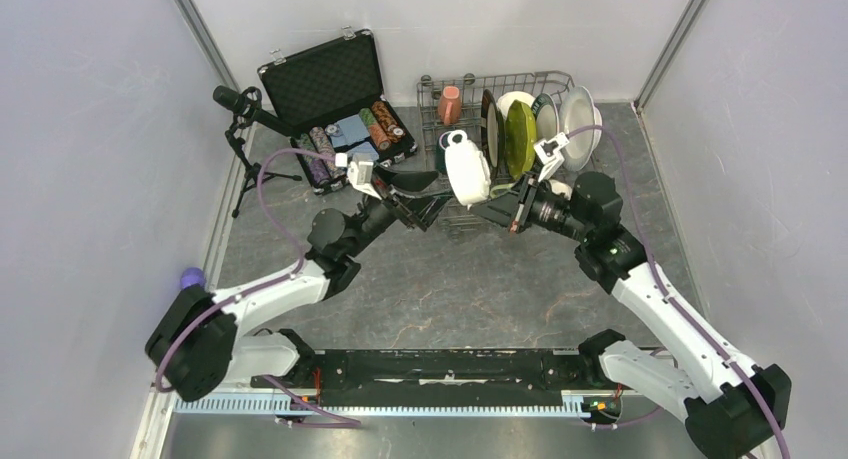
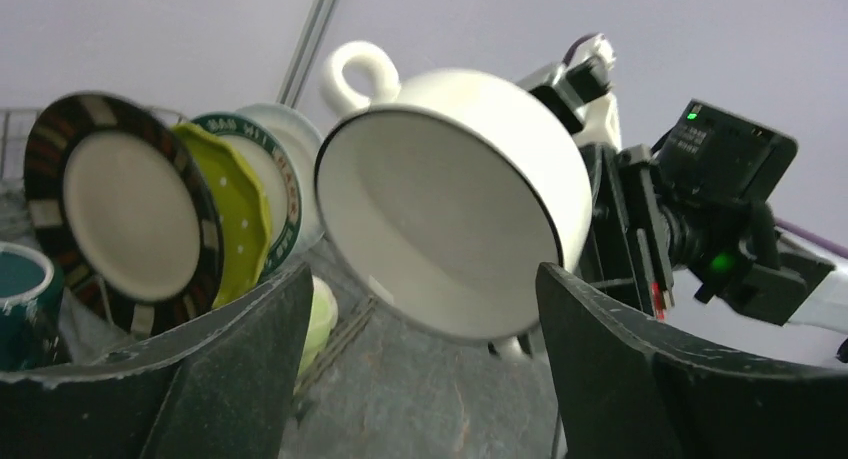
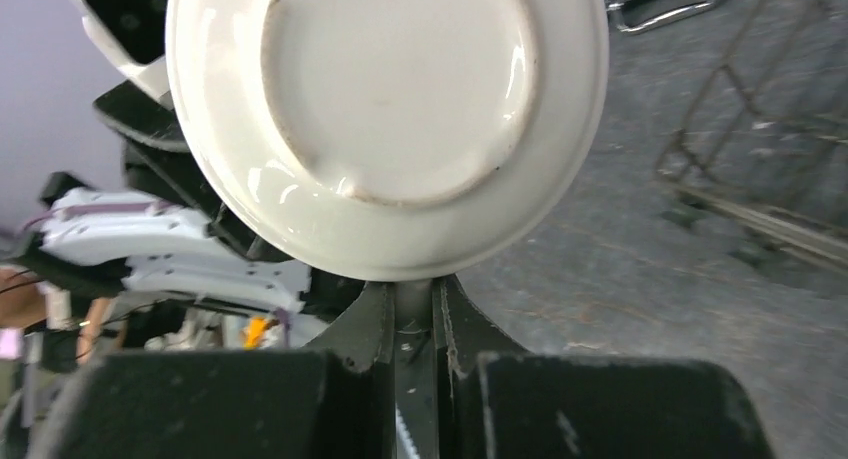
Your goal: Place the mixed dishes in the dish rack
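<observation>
My right gripper is shut on the lower handle of a white mug with two handles and holds it in the air just in front of the dish rack. In the right wrist view the fingers pinch that lower handle. My left gripper is open, its jaws either side of the mug's mouth without touching. The rack holds a salmon mug, a brown-rimmed plate, a lime-green plate, white bowls and a teal mug.
An open black case with poker chips stands left of the rack. A microphone on a small tripod is at the far left. Grey walls close in both sides. A purple ball sits by the left arm.
</observation>
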